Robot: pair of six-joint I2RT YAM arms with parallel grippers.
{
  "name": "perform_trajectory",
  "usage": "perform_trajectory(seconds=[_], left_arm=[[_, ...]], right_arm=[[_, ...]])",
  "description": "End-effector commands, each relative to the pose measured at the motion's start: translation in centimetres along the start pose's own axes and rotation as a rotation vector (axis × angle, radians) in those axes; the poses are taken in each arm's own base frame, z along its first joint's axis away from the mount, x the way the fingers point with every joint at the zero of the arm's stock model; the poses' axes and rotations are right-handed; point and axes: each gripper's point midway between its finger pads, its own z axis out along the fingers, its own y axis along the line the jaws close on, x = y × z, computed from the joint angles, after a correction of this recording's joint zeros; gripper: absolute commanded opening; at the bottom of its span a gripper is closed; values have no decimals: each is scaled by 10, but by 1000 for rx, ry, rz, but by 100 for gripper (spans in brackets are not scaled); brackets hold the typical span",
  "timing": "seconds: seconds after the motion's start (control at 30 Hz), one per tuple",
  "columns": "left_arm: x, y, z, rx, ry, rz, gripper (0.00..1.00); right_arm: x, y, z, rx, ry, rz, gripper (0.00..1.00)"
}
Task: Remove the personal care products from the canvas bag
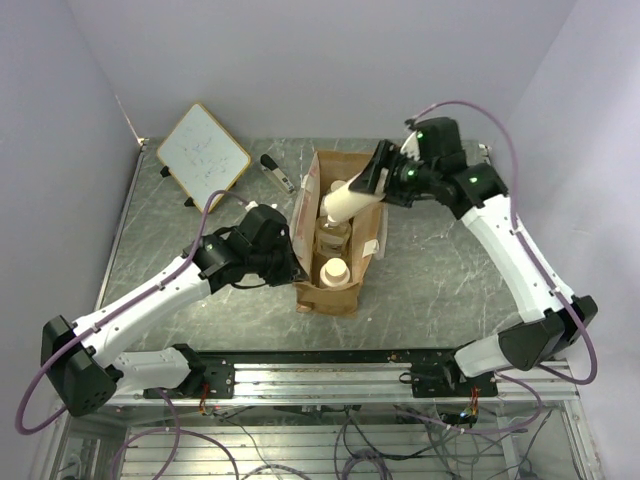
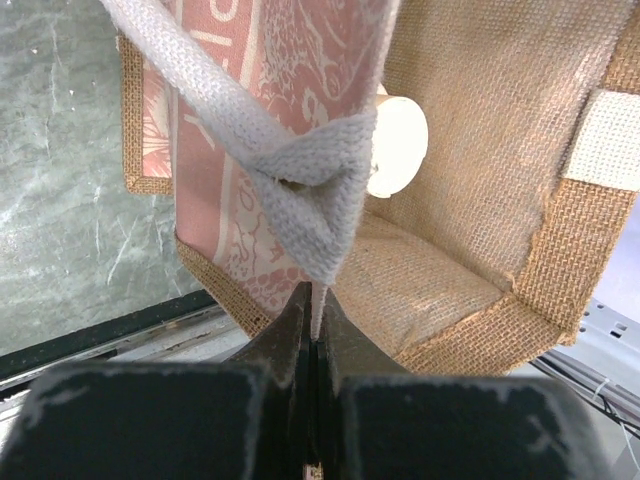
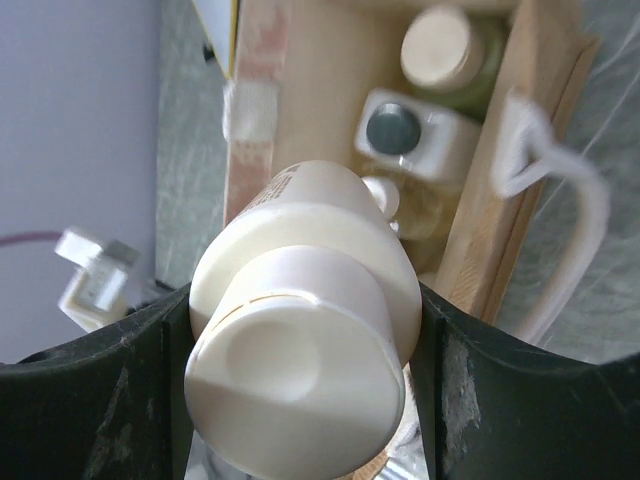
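Note:
The tan canvas bag [image 1: 340,230] stands open in the middle of the table. My right gripper [image 1: 372,182] is shut on a cream bottle [image 1: 346,202] and holds it tilted above the bag's mouth; it fills the right wrist view [image 3: 300,330]. Inside the bag are a beige-capped bottle [image 1: 334,271], a translucent yellowish bottle [image 1: 333,235], and in the right wrist view a black-capped white bottle [image 3: 420,130]. My left gripper [image 1: 292,262] is shut on the bag's cream handle strap [image 2: 300,180] at the bag's left side.
A wood-framed whiteboard [image 1: 203,150] lies at the back left. A small black-and-silver tool [image 1: 277,172] lies between it and the bag. The table's near edge is a black rail [image 1: 330,358].

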Motion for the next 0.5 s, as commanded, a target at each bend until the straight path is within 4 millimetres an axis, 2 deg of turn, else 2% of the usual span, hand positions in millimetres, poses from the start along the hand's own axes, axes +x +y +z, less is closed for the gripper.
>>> perform_trajectory(seconds=[0.0, 0.07, 0.23, 0.33, 0.47], left_arm=[[9, 5, -1, -39, 51, 38, 7], [8, 5, 0, -45, 52, 51, 7], [8, 4, 1, -59, 71, 82, 7], [11, 4, 1, -53, 88, 90, 7], [11, 6, 2, -54, 84, 101, 7]], right_arm=[[-73, 29, -60, -98, -264, -55, 0], [-91, 18, -71, -23, -337, -94, 0], [-130, -32, -92, 269, -510, -191, 0], [-148, -65, -95, 442, -584, -218, 0], [-164, -109, -83, 591, -612, -244, 0]])
